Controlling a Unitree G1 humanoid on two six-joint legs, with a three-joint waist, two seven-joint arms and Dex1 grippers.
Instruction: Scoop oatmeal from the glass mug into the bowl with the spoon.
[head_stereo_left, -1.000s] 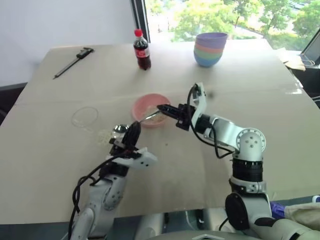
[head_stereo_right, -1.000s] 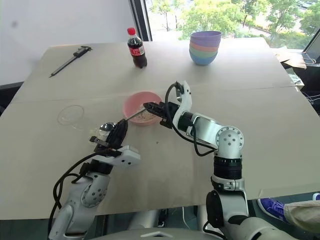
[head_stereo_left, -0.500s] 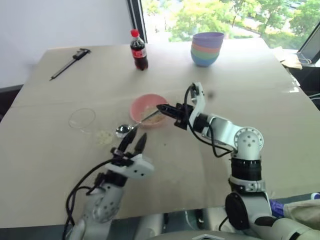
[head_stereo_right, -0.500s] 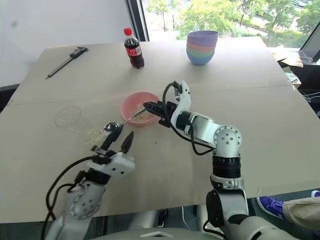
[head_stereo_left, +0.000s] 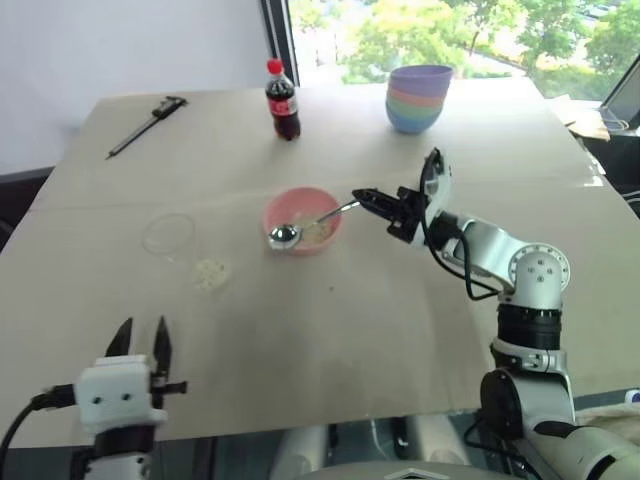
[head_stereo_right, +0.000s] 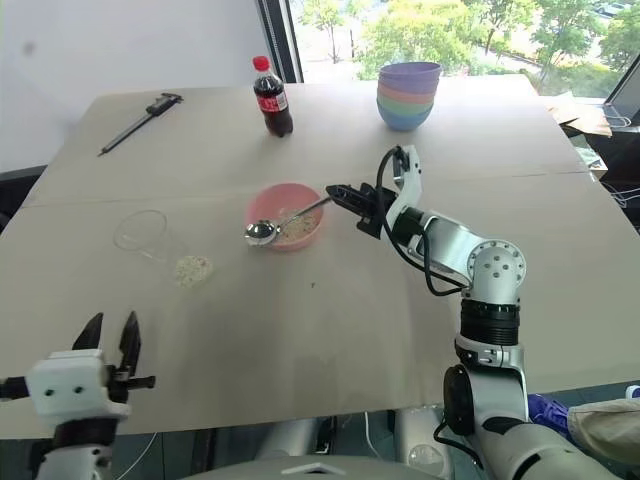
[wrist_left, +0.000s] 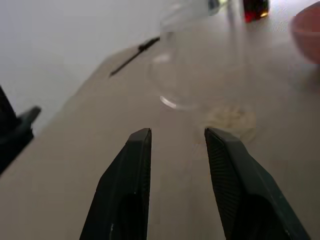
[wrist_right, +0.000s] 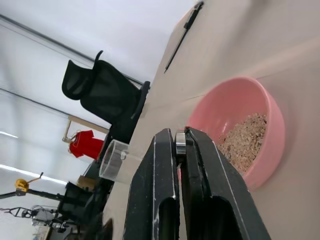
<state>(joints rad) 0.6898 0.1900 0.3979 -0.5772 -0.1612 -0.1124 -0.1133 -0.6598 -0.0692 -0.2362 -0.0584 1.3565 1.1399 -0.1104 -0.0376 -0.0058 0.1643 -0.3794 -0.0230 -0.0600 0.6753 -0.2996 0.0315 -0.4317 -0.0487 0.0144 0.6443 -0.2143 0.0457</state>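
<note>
At lower left of the left eye view your left gripper (head_stereo_left: 140, 334) hangs with fingers spread and nothing between them. Up and right of it, the glass mug (head_stereo_left: 168, 233) sits left of centre, a spilled patch of oatmeal (head_stereo_left: 209, 271) just below it. At centre is the bowl (head_stereo_left: 303, 220), flakes inside. The spoon (head_stereo_left: 312, 221) runs from its scoop at the bowl's left rim, up and right to your right gripper (head_stereo_left: 364, 196), pinching the handle. The mug lies well left of the scoop, so I'd judge the right arm must carry it across.

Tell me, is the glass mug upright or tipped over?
Upright. The glass mug stands upright on the table, and a small heap of oatmeal sits spilled on the tabletop beside it.
</note>
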